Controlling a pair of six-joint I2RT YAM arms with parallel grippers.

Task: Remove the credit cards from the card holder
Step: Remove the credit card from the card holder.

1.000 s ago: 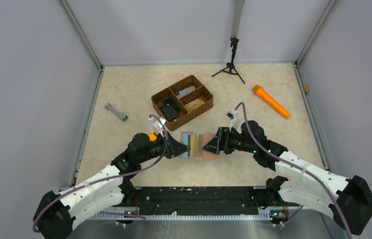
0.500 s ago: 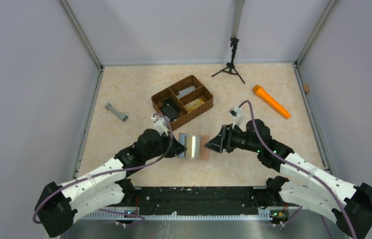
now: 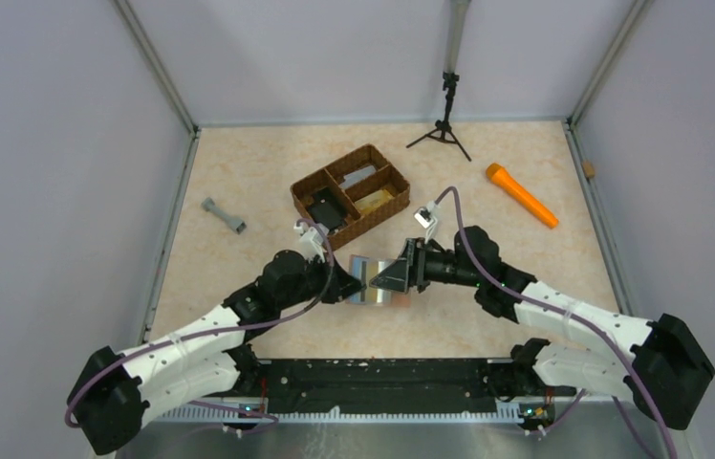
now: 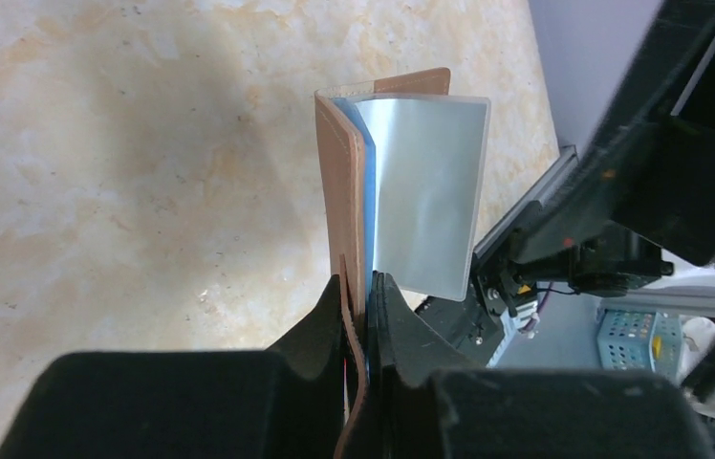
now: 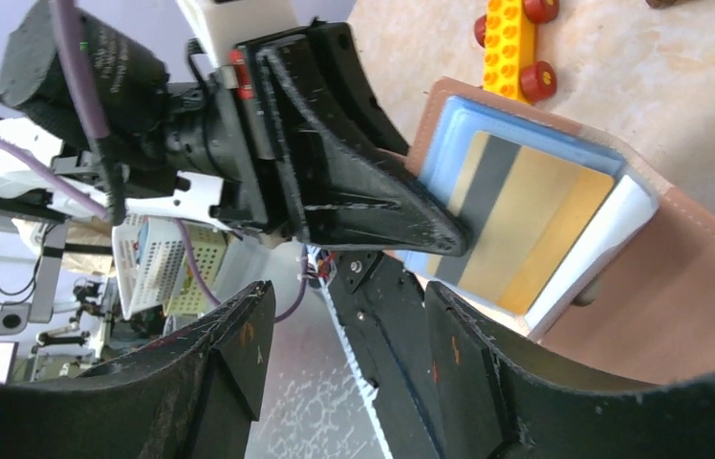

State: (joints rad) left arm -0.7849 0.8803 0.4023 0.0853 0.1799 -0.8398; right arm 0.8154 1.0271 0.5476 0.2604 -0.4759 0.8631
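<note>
A beige marbled table (image 3: 564, 251) inside pale walls holds 2 robot arms, 1 card holder (image 3: 370, 291), 1 brown woven basket (image 3: 349, 194) with 3 compartments, 1 orange cylinder (image 3: 521, 195), 1 small grey dumbbell-shaped piece (image 3: 224, 215) and 1 black tripod (image 3: 444, 126). The card holder sits at the table's middle, just in front of the basket, between the 2 grippers. The left gripper (image 4: 361, 287) is clamped narrowly on the holder's tan flap, holding it on edge, with 1 shiny silver panel (image 4: 430, 191) standing out beside the blue lining. The right gripper (image 5: 344, 320) has its 2 fingers spread apart with nothing between them, facing the open holder, where 1 gold card (image 5: 526, 225) with a dark stripe shows in a pale sleeve. 1 yellow toy brick (image 5: 516, 38) with red wheels lies beyond. Compared with 1 second earlier, the right gripper has moved left, from the holder's right edge to over it; the left arm has barely moved; and the holder's striped inside no longer faces the overhead camera.
</note>
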